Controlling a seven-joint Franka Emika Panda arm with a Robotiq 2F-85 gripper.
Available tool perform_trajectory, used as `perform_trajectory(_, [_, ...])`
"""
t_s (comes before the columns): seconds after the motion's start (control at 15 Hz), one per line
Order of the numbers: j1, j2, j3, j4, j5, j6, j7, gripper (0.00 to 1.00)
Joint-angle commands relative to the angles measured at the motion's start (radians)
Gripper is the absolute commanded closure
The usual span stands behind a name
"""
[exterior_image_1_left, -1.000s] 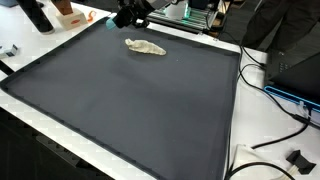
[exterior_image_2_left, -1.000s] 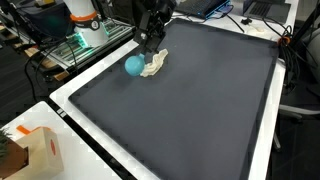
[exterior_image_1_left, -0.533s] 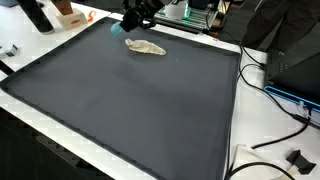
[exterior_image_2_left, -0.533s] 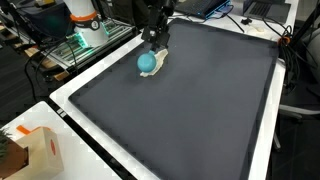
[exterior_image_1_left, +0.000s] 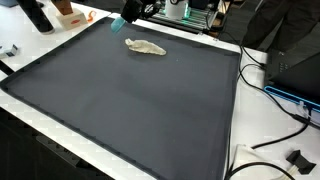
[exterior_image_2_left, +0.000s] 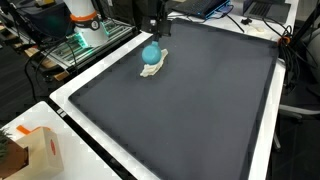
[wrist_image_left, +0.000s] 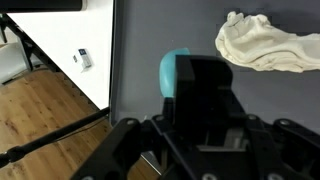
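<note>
My gripper (exterior_image_2_left: 153, 40) is shut on a light blue rounded object and holds it in the air above the far part of a dark grey mat (exterior_image_2_left: 200, 110). A crumpled cream cloth (exterior_image_2_left: 152, 69) lies on the mat just beneath the object. In an exterior view the gripper (exterior_image_1_left: 129, 16) hangs over the mat's back edge with the object (exterior_image_1_left: 118, 24) showing at its tip, and the cloth (exterior_image_1_left: 145, 46) lies a little in front. In the wrist view one black finger (wrist_image_left: 205, 95) covers most of the object (wrist_image_left: 172, 72); the cloth (wrist_image_left: 265, 45) is at the upper right.
A white table rim (exterior_image_2_left: 90, 110) borders the mat. A cardboard box (exterior_image_2_left: 35, 150) stands at a near corner. Cables (exterior_image_1_left: 285, 95) and equipment lie beside the mat, and a black bottle (exterior_image_1_left: 37, 14) stands at the back. Wooden floor (wrist_image_left: 50, 110) shows past the table edge.
The gripper has risen with the blue object, which it already held in the air. The cloth has stayed in place.
</note>
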Motion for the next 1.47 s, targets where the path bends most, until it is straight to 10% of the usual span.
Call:
perform_trajectory(0.0, [-0.016,-0.130,-0.030,-0.075,0.102,0.087,-0.135,0.75])
perform_trajectory(1.4, [-0.023,-0.383,-0.170,-0.073,0.985,-0.027,-0.829,0.75])
